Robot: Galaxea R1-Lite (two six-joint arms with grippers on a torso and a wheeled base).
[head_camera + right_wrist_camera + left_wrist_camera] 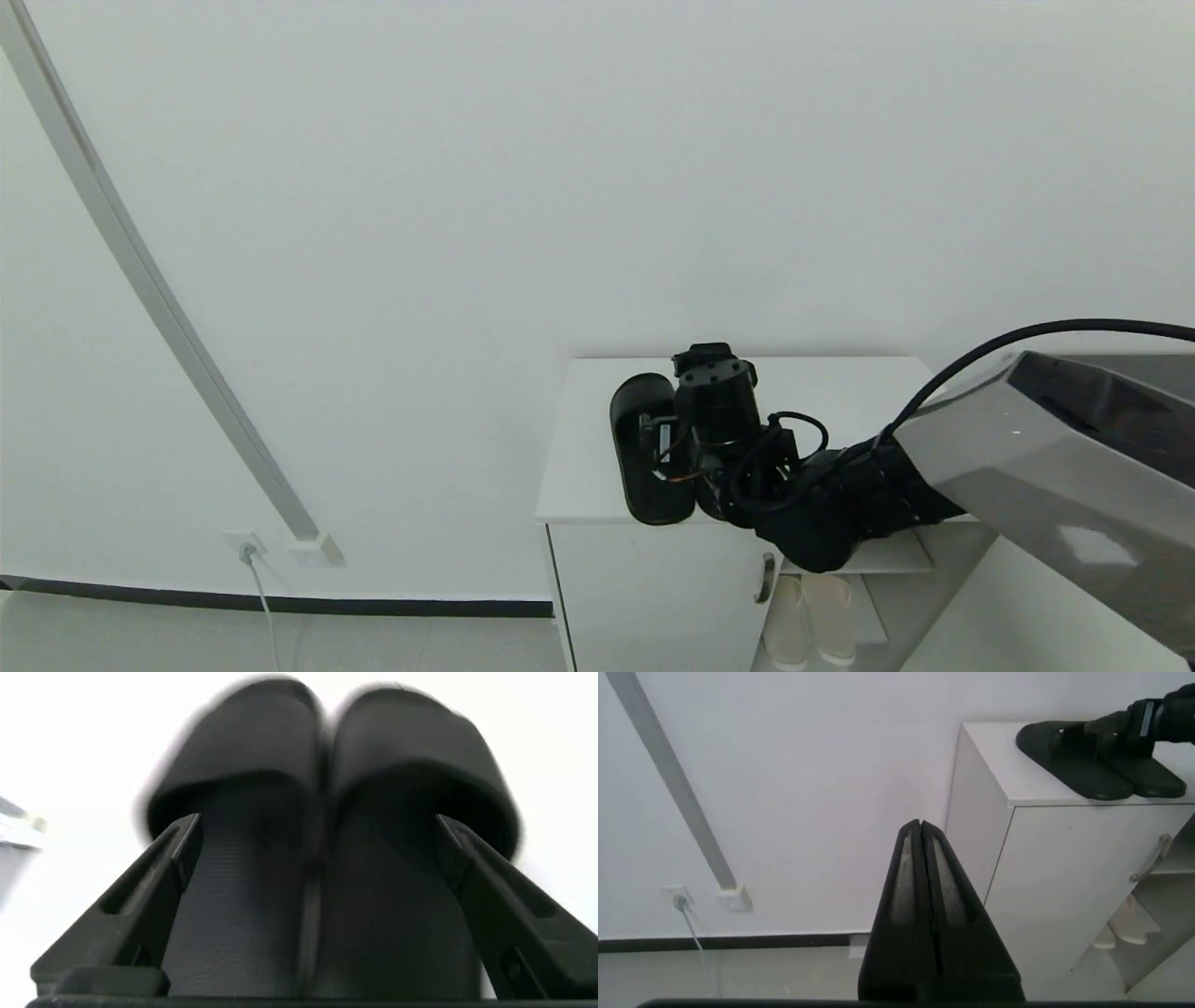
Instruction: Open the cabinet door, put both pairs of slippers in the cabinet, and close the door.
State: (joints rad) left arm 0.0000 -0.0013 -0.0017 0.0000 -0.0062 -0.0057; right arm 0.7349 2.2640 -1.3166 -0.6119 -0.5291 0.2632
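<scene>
A pair of black slippers [649, 448] lies on the top of the white cabinet [579, 467], near its front edge. My right gripper [674, 439] is open at the pair; in the right wrist view its fingers [159, 887] are at both outer sides of the black slippers [318, 887]. The cabinet's right compartment stands open, and a pair of white slippers [808, 627] rests on a shelf inside. The left door with its handle [766, 579] is closed. My left gripper [920, 831] is shut and empty, off to the cabinet's left [1064, 868] and lower than its top.
A wall socket with a plugged cable [245, 549] sits low on the white wall left of the cabinet. A grey cable duct [159, 299] runs diagonally up the wall. Bare floor lies left of the cabinet.
</scene>
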